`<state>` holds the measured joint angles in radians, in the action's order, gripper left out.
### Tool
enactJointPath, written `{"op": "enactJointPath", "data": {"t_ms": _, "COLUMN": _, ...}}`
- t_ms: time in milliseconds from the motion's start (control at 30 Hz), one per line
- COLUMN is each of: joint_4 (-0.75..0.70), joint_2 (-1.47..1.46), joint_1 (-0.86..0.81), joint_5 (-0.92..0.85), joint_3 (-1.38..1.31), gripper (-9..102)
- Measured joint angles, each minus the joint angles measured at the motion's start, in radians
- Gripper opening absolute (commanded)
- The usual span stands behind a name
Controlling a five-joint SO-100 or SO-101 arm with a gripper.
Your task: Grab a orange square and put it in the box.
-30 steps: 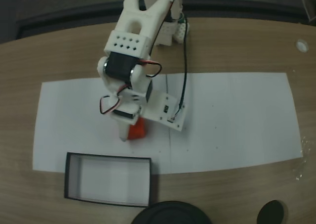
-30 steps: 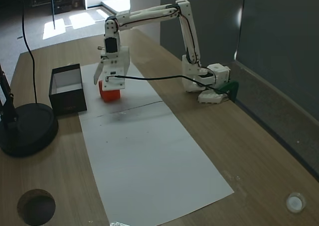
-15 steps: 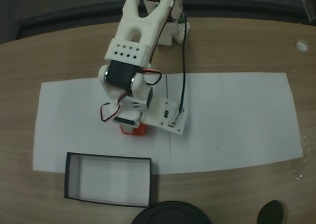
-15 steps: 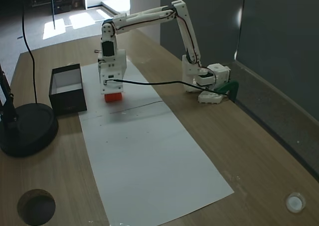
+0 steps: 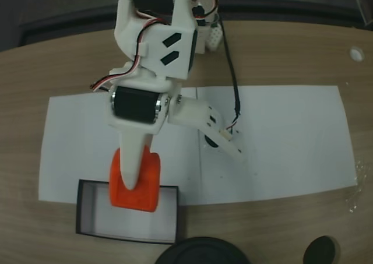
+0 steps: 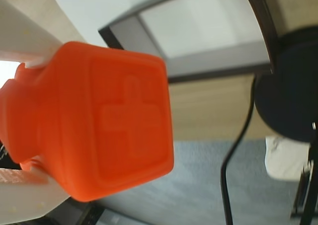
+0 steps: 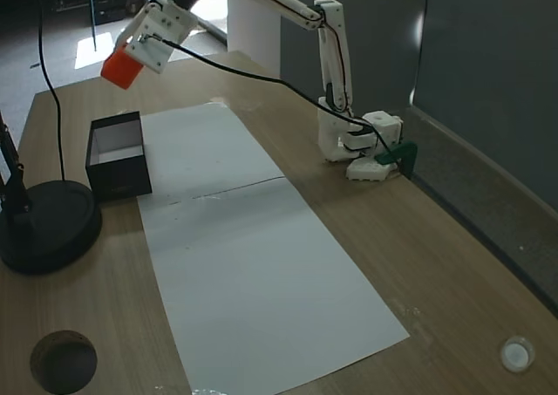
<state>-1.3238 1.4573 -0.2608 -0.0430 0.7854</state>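
My gripper (image 5: pixel 135 179) is shut on the orange square (image 5: pixel 140 188) and holds it high in the air. In a fixed view the orange square (image 7: pixel 120 69) hangs well above the table, over the far end of the box (image 7: pixel 113 155). From above, the cube overlaps the box's (image 5: pixel 84 226) far rim. The wrist view has the orange square (image 6: pixel 99 120) up close, a raised cross on its face, clamped between white fingers (image 6: pixel 25 41), with the box (image 6: pixel 198 61) far below.
A white paper sheet (image 7: pixel 253 255) covers the middle of the wooden table. A round black base (image 7: pixel 44 225) with a cable stands next to the box. The table has a round hole (image 7: pixel 63 360). The arm's base (image 7: pixel 349 142) sits at the table's far edge.
The gripper closed on the cube on the paper, lifted it high off the table and swung it toward the box.
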Motion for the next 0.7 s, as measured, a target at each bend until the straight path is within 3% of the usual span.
{"op": "enactJointPath", "data": {"t_ms": 233, "joint_4": 0.092, "joint_2": -0.207, "joint_1": 0.006, "joint_5": 0.000, "joint_3": -0.123, "gripper": 2}}
{"op": "enactJointPath", "data": {"t_ms": 700, "joint_4": 0.094, "joint_2": -0.514, "joint_1": -0.115, "joint_5": 0.000, "joint_3": -0.172, "gripper": 2}}
